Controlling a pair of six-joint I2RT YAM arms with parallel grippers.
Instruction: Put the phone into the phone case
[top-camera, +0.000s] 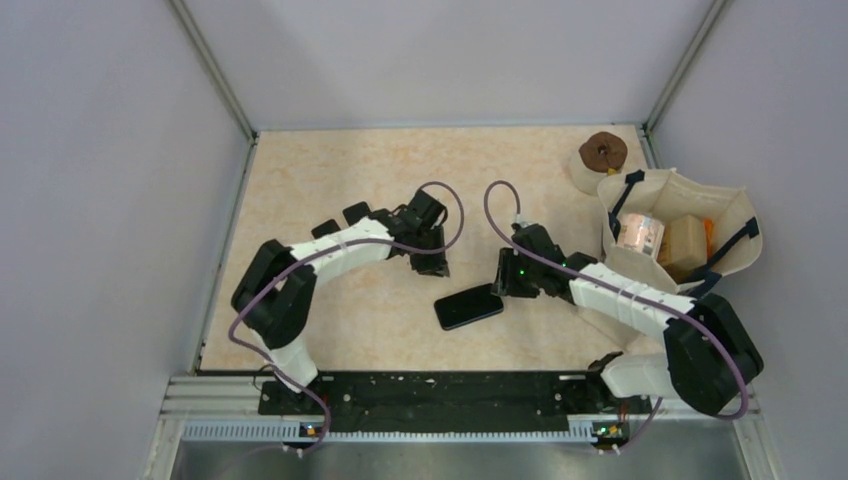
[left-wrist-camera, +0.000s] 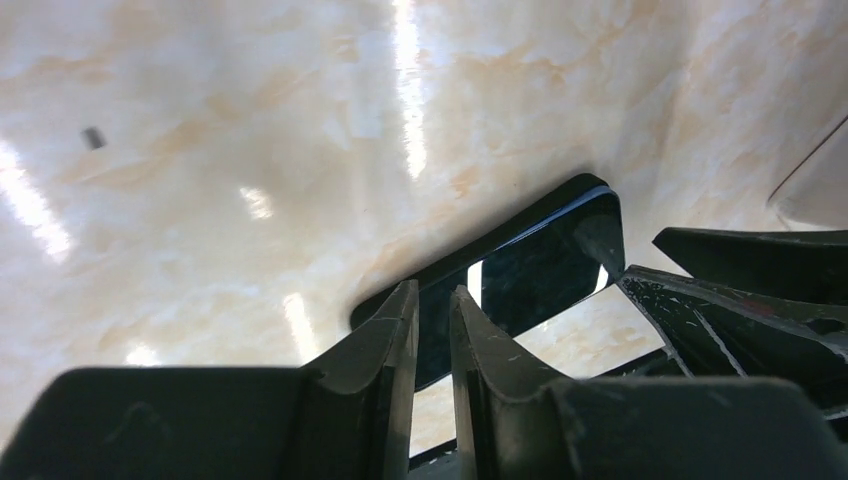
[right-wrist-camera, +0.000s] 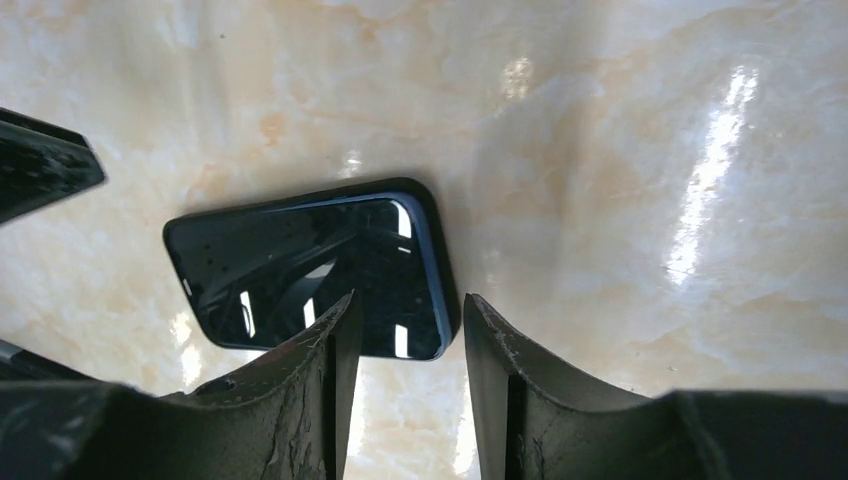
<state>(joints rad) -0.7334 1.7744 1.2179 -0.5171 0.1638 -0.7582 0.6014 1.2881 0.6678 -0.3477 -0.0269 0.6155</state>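
The phone (top-camera: 469, 306) lies flat on the desk (top-camera: 330, 170), near the front, glass side up. A black rim goes all round it, so I think it already sits in its case (right-wrist-camera: 450, 280). The right jaws hang at one end of it, partly open, holding nothing. The left jaws are just beside the other end, open only a crack, and empty too. Nothing needs holding if the phone is in. At the right side stands a cloth bag (top-camera: 640, 190).
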